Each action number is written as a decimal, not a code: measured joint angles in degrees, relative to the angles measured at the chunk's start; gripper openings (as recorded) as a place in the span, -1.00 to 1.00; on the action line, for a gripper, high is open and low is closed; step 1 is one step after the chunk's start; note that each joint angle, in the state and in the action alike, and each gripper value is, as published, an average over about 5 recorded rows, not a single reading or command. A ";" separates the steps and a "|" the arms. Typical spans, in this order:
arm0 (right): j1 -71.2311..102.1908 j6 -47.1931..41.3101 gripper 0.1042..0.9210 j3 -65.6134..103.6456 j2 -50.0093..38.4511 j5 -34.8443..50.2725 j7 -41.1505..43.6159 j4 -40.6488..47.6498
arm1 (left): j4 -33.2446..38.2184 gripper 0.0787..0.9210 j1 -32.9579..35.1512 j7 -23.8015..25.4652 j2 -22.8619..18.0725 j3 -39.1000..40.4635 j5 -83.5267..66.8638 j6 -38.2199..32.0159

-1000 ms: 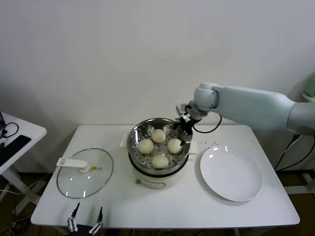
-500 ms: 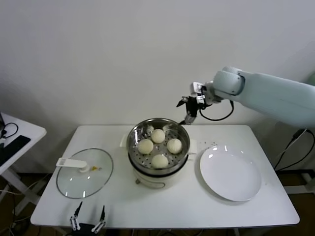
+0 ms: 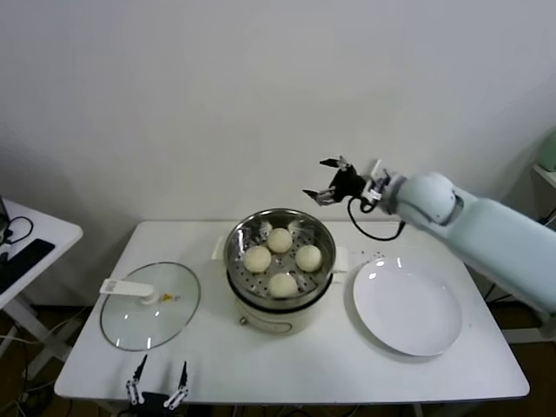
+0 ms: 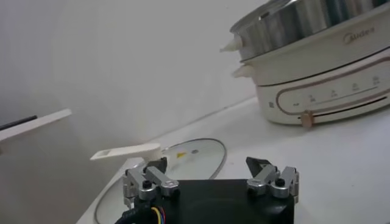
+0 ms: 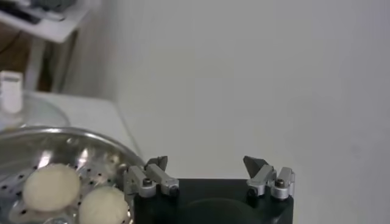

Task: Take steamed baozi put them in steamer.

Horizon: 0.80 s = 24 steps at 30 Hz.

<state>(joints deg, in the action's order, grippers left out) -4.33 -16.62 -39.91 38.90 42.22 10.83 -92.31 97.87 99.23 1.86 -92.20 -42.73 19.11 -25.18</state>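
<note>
Four steamed baozi (image 3: 280, 258) sit in the steamer (image 3: 237, 236); right gripper (image 3: 327, 179) and left gripper (image 3: 157, 387) both spread empty.

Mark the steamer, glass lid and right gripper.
steamer (image 3: 236, 252): head view, steel rim.
glass lid (image 3: 130, 321): head view, bare glass.
right gripper (image 3: 326, 180): head view, midway between its open fingertips.

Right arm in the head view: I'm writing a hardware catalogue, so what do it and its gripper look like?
The right arm has a smooth pale blue-white shell with a rounded joint near the wrist. A black cable loops beneath that joint. The right gripper is small, black and silver, with thin dark jaws. The left gripper looks alike: black body, silver links, coloured wires.
</note>
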 measured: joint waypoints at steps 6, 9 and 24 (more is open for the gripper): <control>17.69 3.58 0.76 15.02 -1.10 -3.34 -7.11 -5.55 | -0.36 0.77 -0.51 -0.06 0.00 0.38 -0.01 -0.04; 27.13 5.76 0.76 22.68 -0.37 -5.69 -9.89 -8.34 | -0.38 0.77 -0.58 -0.07 0.00 0.58 -0.03 -0.10; 72.26 22.60 0.76 56.90 17.57 -20.13 -13.04 -17.17 | 0.24 0.77 -0.96 -0.19 0.00 0.60 -0.96 -0.30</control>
<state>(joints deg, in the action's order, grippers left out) 67.92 5.99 16.99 56.47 22.10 -2.21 -109.49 98.11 98.27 1.67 -92.20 -42.13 18.15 -25.48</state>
